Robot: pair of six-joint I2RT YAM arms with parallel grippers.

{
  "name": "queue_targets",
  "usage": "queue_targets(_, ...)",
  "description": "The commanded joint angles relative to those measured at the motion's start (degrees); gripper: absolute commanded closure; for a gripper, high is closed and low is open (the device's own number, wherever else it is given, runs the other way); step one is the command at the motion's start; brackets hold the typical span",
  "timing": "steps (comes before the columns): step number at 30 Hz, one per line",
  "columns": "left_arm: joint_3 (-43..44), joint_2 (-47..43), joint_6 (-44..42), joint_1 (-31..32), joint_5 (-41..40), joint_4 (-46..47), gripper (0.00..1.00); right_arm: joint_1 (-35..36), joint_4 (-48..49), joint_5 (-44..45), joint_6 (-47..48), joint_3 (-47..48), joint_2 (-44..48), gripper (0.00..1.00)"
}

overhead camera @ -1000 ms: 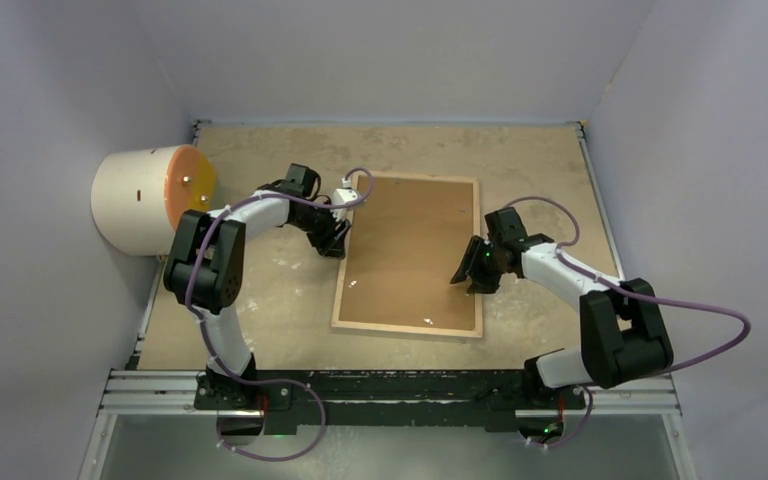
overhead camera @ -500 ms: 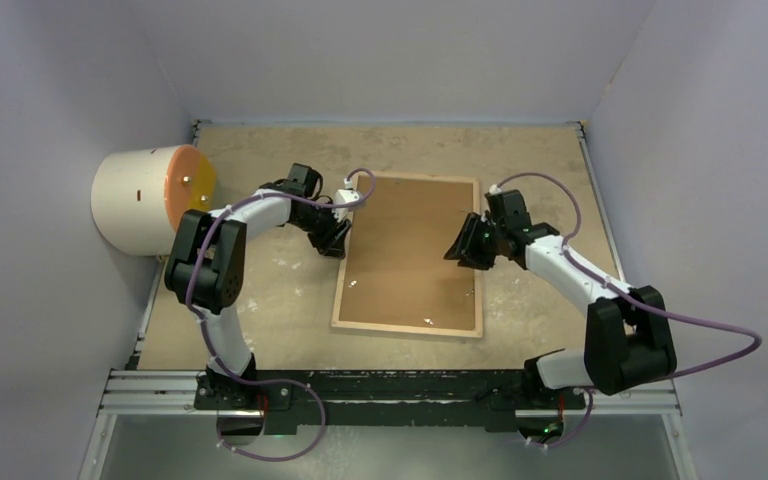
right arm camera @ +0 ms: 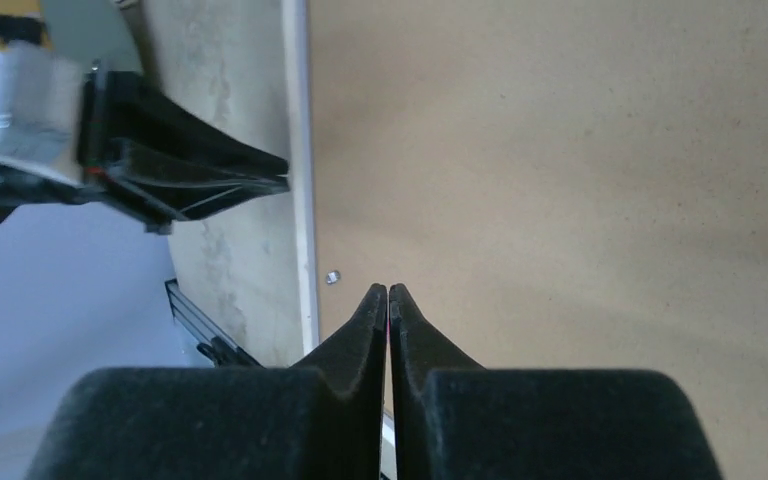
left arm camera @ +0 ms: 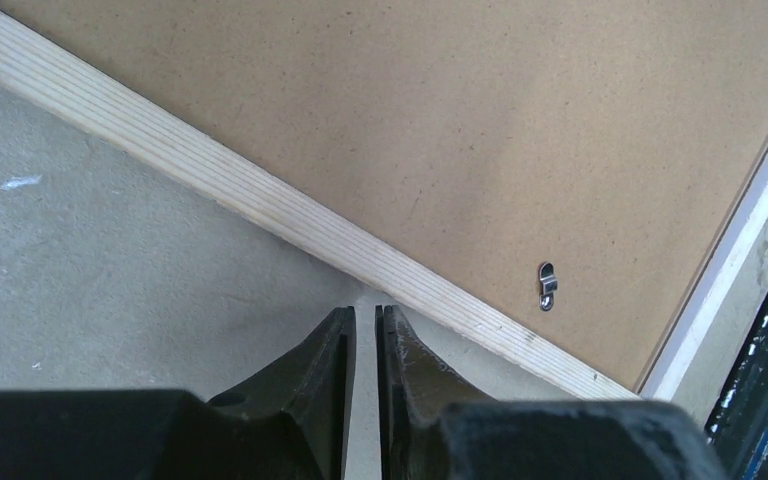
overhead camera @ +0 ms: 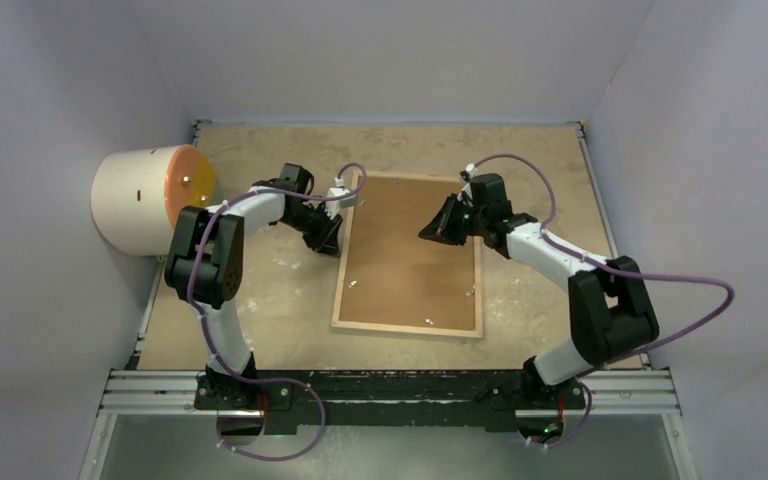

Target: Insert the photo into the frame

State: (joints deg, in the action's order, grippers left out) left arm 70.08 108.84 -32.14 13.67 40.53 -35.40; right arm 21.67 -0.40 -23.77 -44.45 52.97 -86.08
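Observation:
The frame [overhead camera: 405,329] lies face down in the middle of the table, its light wood back edge up [left arm camera: 260,205]. The plain brown backing board [overhead camera: 410,260] fills it, with small metal clips [left arm camera: 547,285] at its edge. The photo is hidden. My left gripper [overhead camera: 332,240] is low on the table just outside the frame's left edge, its jaws [left arm camera: 365,310] almost together with nothing between them. My right gripper [overhead camera: 428,232] hovers over the far part of the backing board [right arm camera: 560,150], shut and empty [right arm camera: 387,290]. The left gripper's fingers [right arm camera: 260,180] show in the right wrist view.
A white cylinder with an orange face [overhead camera: 145,200] stands at the table's left edge. Grey walls close in the table on three sides. A black rail [overhead camera: 390,385] runs along the near edge.
My right gripper has moved away from me and to the left, from the frame's right edge to over the far part of the backing board. My left gripper shifted slightly left.

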Motion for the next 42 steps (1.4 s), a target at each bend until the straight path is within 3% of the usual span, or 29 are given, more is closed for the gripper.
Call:
queue_targets(1, 0.8, 0.1, 0.0, -0.2, 4.2, -0.3, 0.84, 4.1, 7.8, -2.8, -2.3, -1.1, -3.8, 0.94)
queue_targets(5, 0.3, 0.2, -0.2, -0.2, 4.6, -0.2, 0.85, 10.0, 9.6, -1.0, -4.0, -1.5, -6.0, 1.00)
queue_targets(13, -1.0, 0.6, -0.3, -0.2, 4.7, 0.4, 0.87, 19.6, 12.0, 3.4, -7.2, -1.8, -11.7, 1.00)
queue_targets(42, -2.5, 0.5, -0.5, -0.1, 4.5, 1.3, 0.95, 22.5, 14.7, 4.8, -9.0, 5.7, -25.0, 1.00)
